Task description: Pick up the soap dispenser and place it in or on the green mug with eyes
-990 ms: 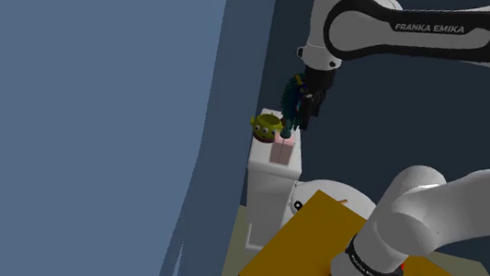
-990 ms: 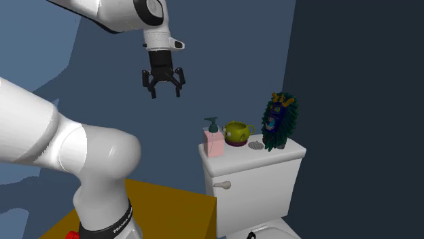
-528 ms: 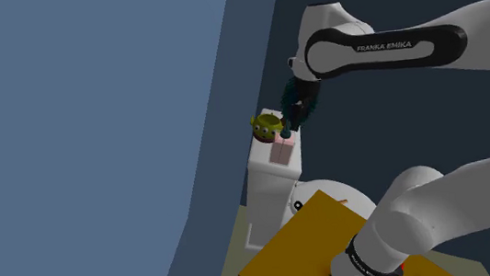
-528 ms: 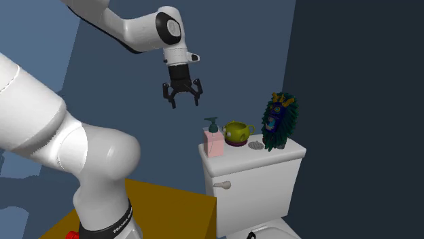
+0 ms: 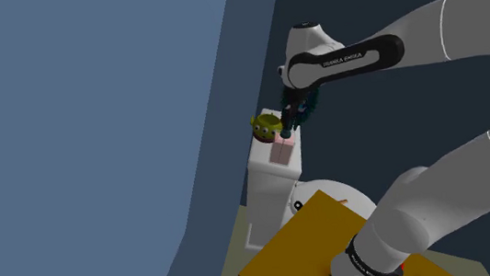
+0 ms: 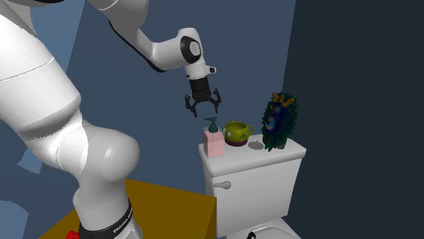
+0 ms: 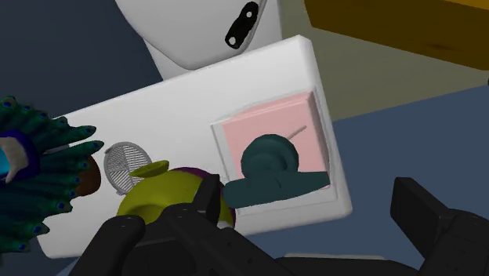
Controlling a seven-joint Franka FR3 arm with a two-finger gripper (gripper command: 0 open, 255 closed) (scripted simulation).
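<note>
Your gripper [image 6: 204, 111] hangs with its fingers spread apart, holding nothing. In the second exterior view the soap dispenser [image 6: 213, 141] stands upright at about 6 o'clock from it, near, on the toilet tank [image 6: 251, 170]. The green mug [image 6: 236, 132] sits just beside the soap dispenser at 3 o'clock. You likely need a near-straight descent.
</note>
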